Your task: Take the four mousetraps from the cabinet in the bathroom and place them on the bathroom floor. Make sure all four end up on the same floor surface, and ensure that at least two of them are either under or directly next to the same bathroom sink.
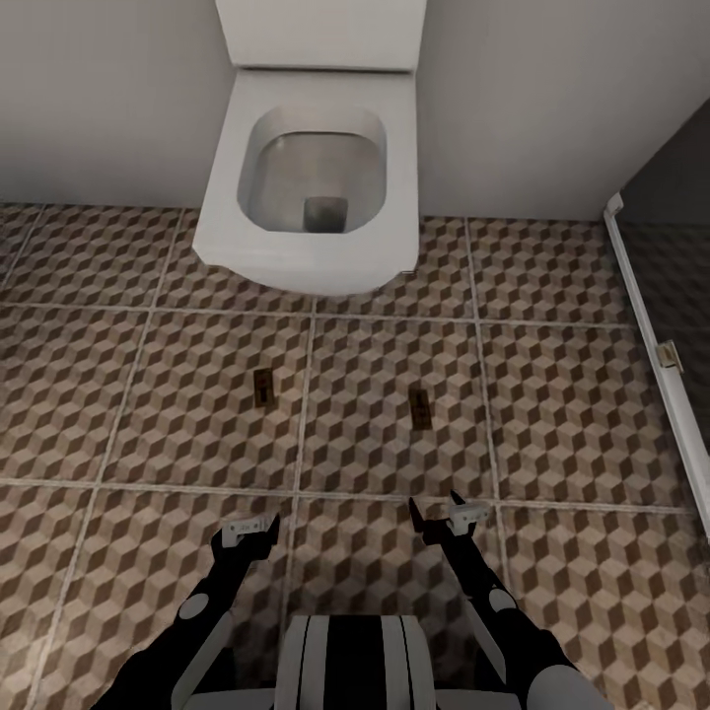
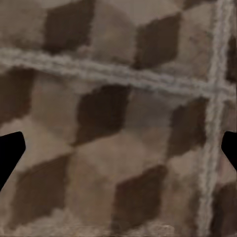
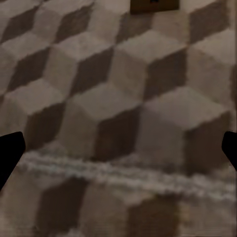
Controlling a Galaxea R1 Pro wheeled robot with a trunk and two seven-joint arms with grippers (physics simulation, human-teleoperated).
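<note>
Two mousetraps lie flat on the cube-patterned bathroom floor [image 1: 148, 394] in front of the toilet: one mousetrap [image 1: 263, 387] to the left, the other mousetrap [image 1: 421, 407] to the right. My left gripper [image 1: 247, 531] hovers open and empty just above the tiles, nearer to me than the left trap. The right gripper [image 1: 436, 508] is also open and empty, a short way back from the right trap. In the right wrist view, the edge of that mousetrap [image 3: 153, 5] lies ahead of the open gripper [image 3: 118, 153]. Bare tiles [image 2: 118, 123] lie between the left gripper's [image 2: 118, 153] fingers. The cabinet and sink are out of view.
A white wall-hung toilet [image 1: 306, 187] stands against the far wall, overhanging the floor ahead. A white shower-door rail [image 1: 651, 325] with dark glass runs along the right side. My own trunk [image 1: 350, 661] sits low between the arms. Open tiles stretch left and right.
</note>
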